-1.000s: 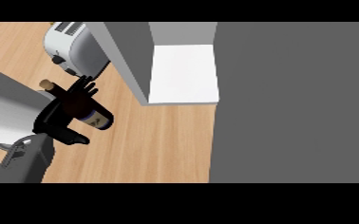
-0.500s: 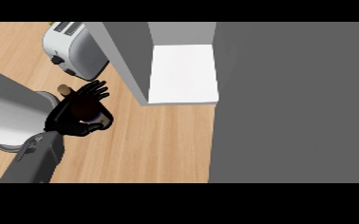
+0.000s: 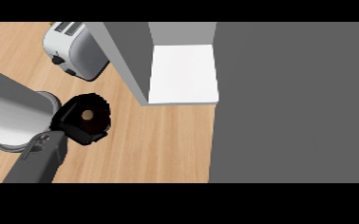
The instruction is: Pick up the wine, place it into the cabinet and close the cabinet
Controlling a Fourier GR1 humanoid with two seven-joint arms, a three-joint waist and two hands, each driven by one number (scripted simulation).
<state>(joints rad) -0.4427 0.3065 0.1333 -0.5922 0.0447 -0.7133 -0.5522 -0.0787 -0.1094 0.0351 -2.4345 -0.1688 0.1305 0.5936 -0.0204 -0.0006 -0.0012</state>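
Note:
Only the round brownish top of the wine bottle [image 3: 88, 115] shows. It is seen end-on from above, inside my left hand [image 3: 72, 125], whose black fingers curl round it and hide the body. The hand is over the wooden counter at the lower left, and its forearm comes in from the lower left corner. The cabinet [image 3: 288, 104] is the large grey block on the right. Its white inner shelf [image 3: 184, 73] is open to view, up and to the right of the bottle. A grey panel [image 3: 129, 52] stands along the shelf's left side. My right hand is not visible.
A silver toaster [image 3: 73, 52] stands at the upper left, close to the grey panel. A light grey cylindrical shape [image 3: 21, 116] fills the left edge beside my hand. Bare wooden counter [image 3: 154, 142] lies between the hand and the cabinet.
The bottle, tilted with its neck to the upper left a second ago, now stands end-on under the camera. My left hand has closed round it and shifted slightly right.

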